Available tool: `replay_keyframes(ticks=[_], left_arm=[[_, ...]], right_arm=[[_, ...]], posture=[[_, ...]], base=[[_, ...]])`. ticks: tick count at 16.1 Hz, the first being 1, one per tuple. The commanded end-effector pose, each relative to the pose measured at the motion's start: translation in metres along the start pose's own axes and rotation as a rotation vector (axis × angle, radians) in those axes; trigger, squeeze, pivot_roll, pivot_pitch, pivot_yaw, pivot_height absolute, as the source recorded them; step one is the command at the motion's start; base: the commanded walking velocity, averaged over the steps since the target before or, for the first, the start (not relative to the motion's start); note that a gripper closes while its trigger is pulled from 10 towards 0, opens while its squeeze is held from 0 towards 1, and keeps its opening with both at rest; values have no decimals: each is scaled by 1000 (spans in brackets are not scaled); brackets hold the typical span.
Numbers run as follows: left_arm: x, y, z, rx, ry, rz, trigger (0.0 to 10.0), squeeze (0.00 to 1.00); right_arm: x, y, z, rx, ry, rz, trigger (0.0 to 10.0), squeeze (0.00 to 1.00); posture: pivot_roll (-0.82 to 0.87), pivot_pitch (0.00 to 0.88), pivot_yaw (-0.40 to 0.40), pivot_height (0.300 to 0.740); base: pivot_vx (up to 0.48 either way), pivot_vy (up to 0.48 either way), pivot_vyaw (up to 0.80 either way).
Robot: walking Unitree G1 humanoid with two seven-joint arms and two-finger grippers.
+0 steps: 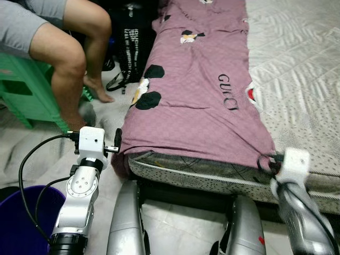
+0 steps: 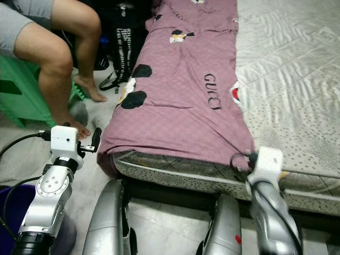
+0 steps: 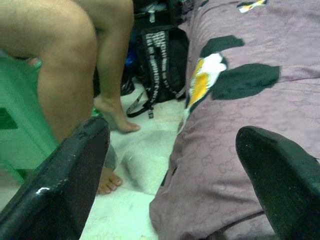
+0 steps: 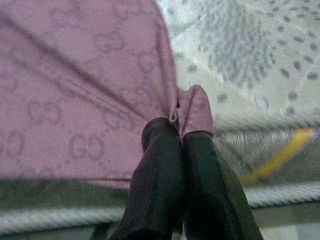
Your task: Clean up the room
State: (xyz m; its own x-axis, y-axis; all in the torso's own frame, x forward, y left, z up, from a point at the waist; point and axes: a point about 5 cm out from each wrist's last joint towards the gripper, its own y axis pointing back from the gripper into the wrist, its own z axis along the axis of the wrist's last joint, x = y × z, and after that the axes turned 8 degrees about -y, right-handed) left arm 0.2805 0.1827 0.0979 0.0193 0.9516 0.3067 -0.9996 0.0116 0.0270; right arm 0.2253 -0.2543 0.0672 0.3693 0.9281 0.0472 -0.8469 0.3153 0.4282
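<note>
Blanket (image 1: 202,90) corner pinched in right tool (image 4: 179,131) at mattress (image 1: 297,79) edge.

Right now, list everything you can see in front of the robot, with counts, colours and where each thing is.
blanket: one, mauve with black and white patches, spread along the bed's left side
mattress: one, pale with grey dots, right of the blanket
backpack: one, black, on the floor by the bed
stool: one, green, far left
bin: one, purple, lower left
person: one, bare legs, seated on the stool
left gripper: jaws open, beside the blanket's near corner
right gripper: jaws shut on the blanket's edge
</note>
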Motion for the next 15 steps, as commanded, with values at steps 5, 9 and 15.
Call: replay_keyframes(ticks=[5,9,15], left_arm=[[-2,-3,0,1,-4,-10,10000,0],[-1,-2,-1,3,-4,-3,10000,0],[-1,-3,-1,6,4,3,10000,0]], right_arm=[[-6,15,-14,43,21,-31,2431,0],[7,8,-15,87,12,28,10000,1000],[-9,28,-34,118,98,-40,10000,1000]], posture=[[27,45,58,508],[34,33,46,508],[22,29,41,508]], base=[[0,0,0],[0,0,0],[0,0,0]])
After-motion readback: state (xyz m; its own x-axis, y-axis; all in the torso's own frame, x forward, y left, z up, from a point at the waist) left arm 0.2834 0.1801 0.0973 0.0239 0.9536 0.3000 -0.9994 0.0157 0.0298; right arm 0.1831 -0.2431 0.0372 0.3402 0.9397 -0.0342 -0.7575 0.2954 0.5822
